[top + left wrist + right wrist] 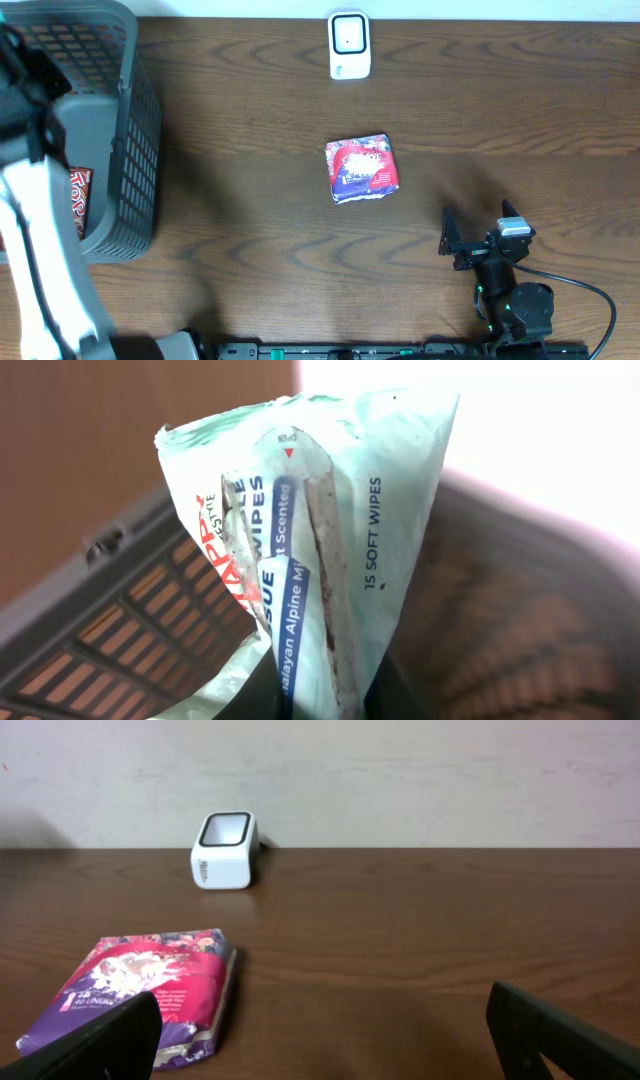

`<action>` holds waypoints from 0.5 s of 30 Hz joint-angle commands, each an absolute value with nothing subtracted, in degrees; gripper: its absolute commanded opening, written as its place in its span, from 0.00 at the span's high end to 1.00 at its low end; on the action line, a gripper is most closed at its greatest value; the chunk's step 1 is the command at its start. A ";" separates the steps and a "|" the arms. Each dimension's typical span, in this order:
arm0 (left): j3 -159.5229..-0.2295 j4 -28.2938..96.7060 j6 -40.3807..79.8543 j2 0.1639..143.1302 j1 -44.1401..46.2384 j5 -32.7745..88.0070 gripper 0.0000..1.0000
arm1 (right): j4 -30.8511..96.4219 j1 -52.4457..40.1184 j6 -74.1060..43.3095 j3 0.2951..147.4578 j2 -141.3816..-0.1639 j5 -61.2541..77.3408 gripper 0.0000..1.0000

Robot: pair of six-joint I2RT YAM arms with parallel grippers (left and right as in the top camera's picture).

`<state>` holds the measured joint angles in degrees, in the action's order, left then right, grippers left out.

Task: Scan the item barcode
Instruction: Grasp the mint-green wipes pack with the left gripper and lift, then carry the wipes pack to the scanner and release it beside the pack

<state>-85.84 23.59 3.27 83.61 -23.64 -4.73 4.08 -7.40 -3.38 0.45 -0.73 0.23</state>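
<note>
From overhead my left arm (pixel 45 250) hides its catch. On the wrist view the left gripper (pixel 322 698), cut off low, pinches a mint wipes pack (pixel 330 540) above the grey basket (pixel 110 630). My right gripper (pixel 325 1040) gapes wide over the dark wood table (pixel 420 940) — pale wall behind.

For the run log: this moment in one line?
left fingers shut on wipes pack at basket | right fingers open | red packet on table | scanner beyond it
</note>
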 commanded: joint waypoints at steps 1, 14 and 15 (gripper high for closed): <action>-86.48 24.18 9.23 76.69 -23.57 12.73 0.93 | 4.29 -7.49 -3.09 0.30 -0.49 0.32 0.01; -86.46 26.41 25.54 72.64 1.32 26.35 0.93 | 4.29 -7.49 -3.09 0.30 -0.49 0.32 0.01; -86.46 27.55 25.54 73.36 3.44 26.35 0.93 | 4.29 -7.49 -3.09 0.30 -0.49 0.32 0.01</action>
